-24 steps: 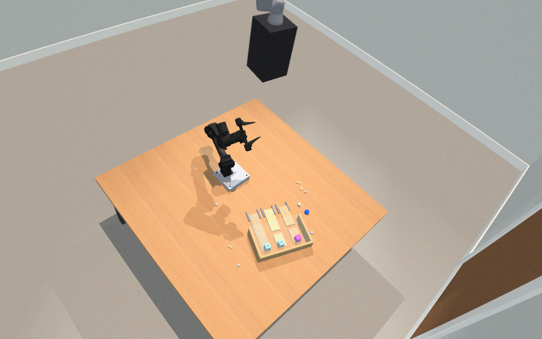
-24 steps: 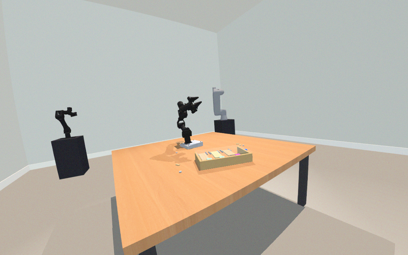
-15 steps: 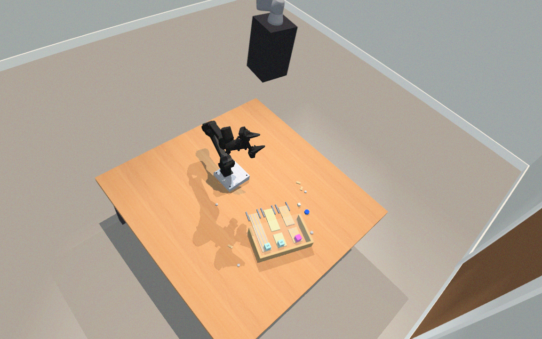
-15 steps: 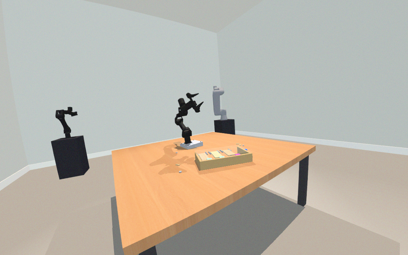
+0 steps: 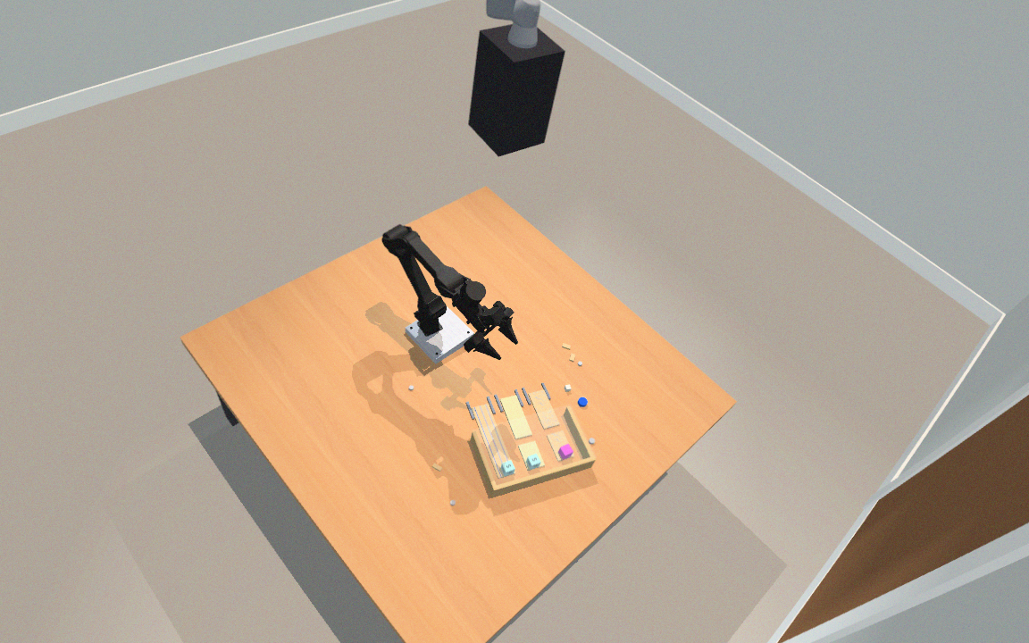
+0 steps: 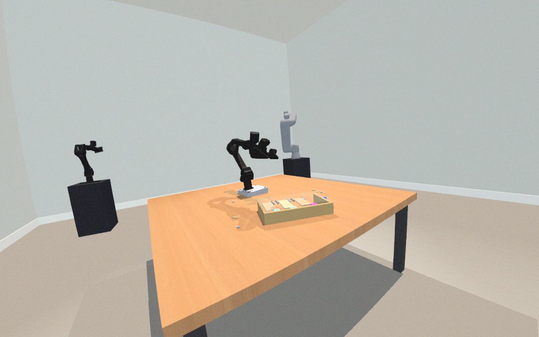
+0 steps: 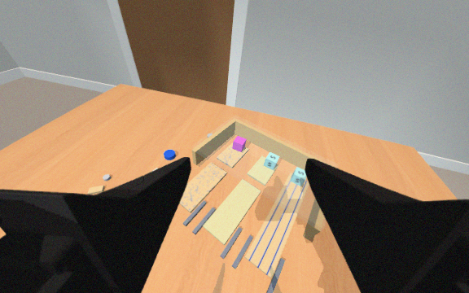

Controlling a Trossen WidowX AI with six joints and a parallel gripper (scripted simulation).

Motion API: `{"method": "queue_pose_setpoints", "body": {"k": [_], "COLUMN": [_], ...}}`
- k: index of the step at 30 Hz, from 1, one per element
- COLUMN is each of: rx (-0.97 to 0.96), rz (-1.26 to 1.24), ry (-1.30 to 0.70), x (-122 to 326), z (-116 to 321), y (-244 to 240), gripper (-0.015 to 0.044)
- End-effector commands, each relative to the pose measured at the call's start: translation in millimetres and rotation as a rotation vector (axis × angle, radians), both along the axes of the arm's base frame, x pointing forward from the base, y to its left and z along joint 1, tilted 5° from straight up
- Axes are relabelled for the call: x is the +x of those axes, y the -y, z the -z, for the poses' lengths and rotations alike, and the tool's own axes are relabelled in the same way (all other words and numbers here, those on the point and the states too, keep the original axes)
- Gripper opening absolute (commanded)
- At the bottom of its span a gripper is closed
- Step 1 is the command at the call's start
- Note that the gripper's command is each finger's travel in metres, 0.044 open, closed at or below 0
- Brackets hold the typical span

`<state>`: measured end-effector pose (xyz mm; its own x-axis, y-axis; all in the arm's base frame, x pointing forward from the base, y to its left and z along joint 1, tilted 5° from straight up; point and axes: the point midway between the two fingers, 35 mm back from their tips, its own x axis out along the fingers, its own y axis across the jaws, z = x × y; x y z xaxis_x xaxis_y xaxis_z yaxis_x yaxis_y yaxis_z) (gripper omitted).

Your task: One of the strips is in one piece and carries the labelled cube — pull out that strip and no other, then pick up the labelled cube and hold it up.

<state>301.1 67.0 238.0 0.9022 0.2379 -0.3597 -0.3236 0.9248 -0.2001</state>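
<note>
My gripper point(image 5: 507, 350) point(image 7: 247, 163) is open and empty, above the table between the arm's base and the strips. A striped strip point(image 5: 491, 439) point(image 7: 279, 236) with blue lines looks unbroken; a shadow crosses it. A cyan cube point(image 5: 507, 466) point(image 7: 298, 176) marked S sits at its far end. A plain yellow strip point(image 5: 515, 415) point(image 7: 234, 212) is separated by a gap from its far piece point(image 7: 260, 172), which bears another cyan S cube point(image 5: 534, 460) point(image 7: 271, 160). A speckled strip point(image 5: 544, 408) point(image 7: 203, 187) has a gap too; a magenta cube point(image 5: 565, 451) point(image 7: 239, 143) sits on its far piece.
A low wooden wall point(image 6: 298, 213) point(image 7: 269, 137) encloses the cubes' end and sides. Short grey bars point(image 7: 195, 212) flank the strips' near ends. A blue disc point(image 5: 582, 402) point(image 7: 169, 155) and a grey bit point(image 5: 591, 440) lie outside the wall.
</note>
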Motion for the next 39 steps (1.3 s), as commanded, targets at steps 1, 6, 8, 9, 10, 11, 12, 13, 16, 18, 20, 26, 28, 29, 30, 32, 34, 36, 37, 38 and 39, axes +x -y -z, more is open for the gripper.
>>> {"method": "queue_pose_setpoints", "body": {"k": [1,6,8,9,10,11,12,13,16,18,20,26,28,29,30,32,34,36,37,38,39], "rx": [0.070,0.070,0.070,0.070,0.070,0.070,0.070,0.070,0.069,0.065,0.061,0.061,0.075,0.078,0.079,0.076,0.067,0.060,0.059,0.059,0.059], "rz": [0.236,0.236,0.236,0.236,0.236,0.236,0.236,0.236,0.239,0.264,0.305,0.437,0.484,0.509,0.533,0.582,0.630,0.662,0.666,0.666,0.666], "ry": [-0.264,-0.264,-0.264,-0.264,-0.264,-0.264,-0.264,-0.264,-0.272,-0.334,-0.430,-0.724,-0.828,-0.877,-0.926,-1.020,-1.110,-1.168,-1.176,-1.176,-1.176], "x": [4.2,4.2,4.2,4.2,4.2,4.2,4.2,4.2,5.0,11.0,19.9,41.5,46.5,48.7,50.8,54.5,57.4,58.9,59.0,59.0,59.0], "z": [48.0,48.0,48.0,48.0,48.0,48.0,48.0,48.0,48.7,54.2,63.3,95.7,109.1,115.2,121.2,132.7,143.7,151.0,152.0,152.0,152.0], "y": [10.6,10.6,10.6,10.6,10.6,10.6,10.6,10.6,11.0,14.0,19.2,38.4,46.3,50.1,53.9,61.2,68.3,73.0,73.6,73.6,73.6], "gripper": [0.0400,0.0400,0.0400,0.0400,0.0400,0.0400,0.0400,0.0400,0.0374,0.0321,0.0269,0.0111,0.0059,0.0032,0.0006,0.0000,0.0000,0.0000,0.0000,0.0000,0.0000]}}
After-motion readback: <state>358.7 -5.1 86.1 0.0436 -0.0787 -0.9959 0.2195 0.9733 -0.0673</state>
